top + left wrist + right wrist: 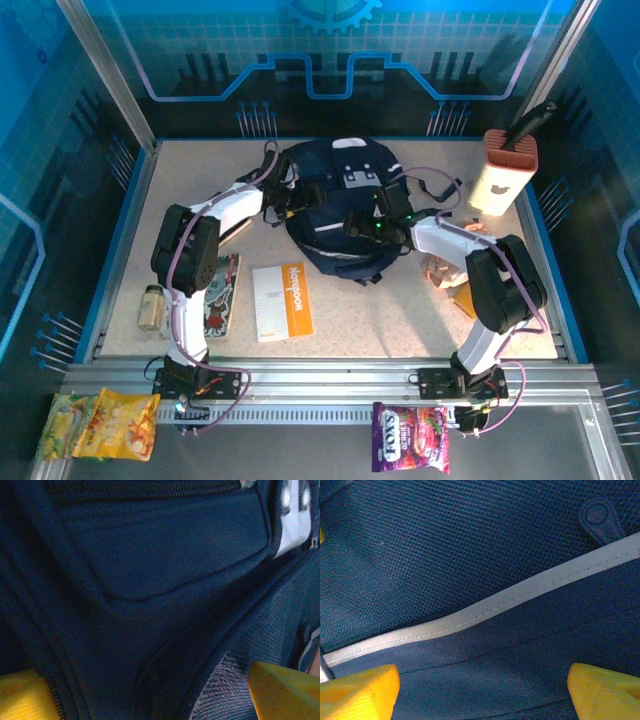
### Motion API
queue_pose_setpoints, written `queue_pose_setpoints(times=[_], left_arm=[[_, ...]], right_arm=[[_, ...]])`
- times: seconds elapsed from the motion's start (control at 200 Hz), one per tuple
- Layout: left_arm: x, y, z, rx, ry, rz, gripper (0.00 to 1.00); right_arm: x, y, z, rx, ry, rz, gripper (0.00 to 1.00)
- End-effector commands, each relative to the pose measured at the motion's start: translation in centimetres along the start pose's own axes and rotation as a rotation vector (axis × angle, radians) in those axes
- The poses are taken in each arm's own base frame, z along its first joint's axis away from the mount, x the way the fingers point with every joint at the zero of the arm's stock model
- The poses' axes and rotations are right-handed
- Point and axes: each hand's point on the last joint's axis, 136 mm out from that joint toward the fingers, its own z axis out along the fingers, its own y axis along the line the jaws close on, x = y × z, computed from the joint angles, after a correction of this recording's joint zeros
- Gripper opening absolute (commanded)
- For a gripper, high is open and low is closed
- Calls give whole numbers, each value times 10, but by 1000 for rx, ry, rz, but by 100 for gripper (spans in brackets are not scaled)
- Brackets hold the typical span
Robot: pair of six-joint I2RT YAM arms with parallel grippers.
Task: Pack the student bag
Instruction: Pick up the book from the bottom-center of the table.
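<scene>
Blue-lit panels wall in the speckled beige counter [380,325] you are working over. The student bag [322,235] lies at its middle toward the back, dark navy with pale patches near its top.

Your left arm [185,250] rises from the near edge, bends at a raised elbow and sends its white forearm rightward, putting the left end effector [288,200] at the bag's left side. Your right arm [500,285] mirrors it, with the elbow folded out to the right and the forearm running leftward. That sets the right end effector [367,225] over the bag's right half.

In your left wrist view the left end effector [150,695] is released, its yellow fingertips [20,697] spread wide over navy cloth and a zip line. In the right wrist view the right end effector [482,692] is likewise released, with its fingertips [607,690] far apart over mesh crossed by a white stripe [485,607]. This close up, you cannot tell whether either pair of tips presses into the fabric.

An orange-and-white notebook [283,300] lies flat in front of the bag, and the vertical word on its cover seems to read "Notebook". To its left are an illustrated book [220,295] and a small bottle [151,307]. A purple snack packet [410,437] lies by the near rail, its lettering too small to read.
</scene>
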Motion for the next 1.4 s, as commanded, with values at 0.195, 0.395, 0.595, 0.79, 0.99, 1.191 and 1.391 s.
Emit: queue_pose_setpoints(times=[0.195,0.395,0.595,0.79,0.99,1.191,1.391], left_arm=[[24,11,-69,-96,-11,-1,91],[91,54,-106,-166,30,-123,99],[139,93,-134,-231,24,-199,99],[171,113,-141,-248,45,-257,99],[196,129,-138,-276,95,-283,94],[209,138,-132,-284,116,-300,86],[214,139,-124,-266,142,-309,80]], right_arm=[[7,16,-52,38,-31,-104,89],[55,62,-55,-22,62,-262,87],[111,115,-36,-122,193,-363,79],[142,146,-7,-163,297,-392,61],[155,150,20,-148,355,-364,54],[167,148,36,-109,416,-376,52],[174,140,48,-62,455,-373,54]])
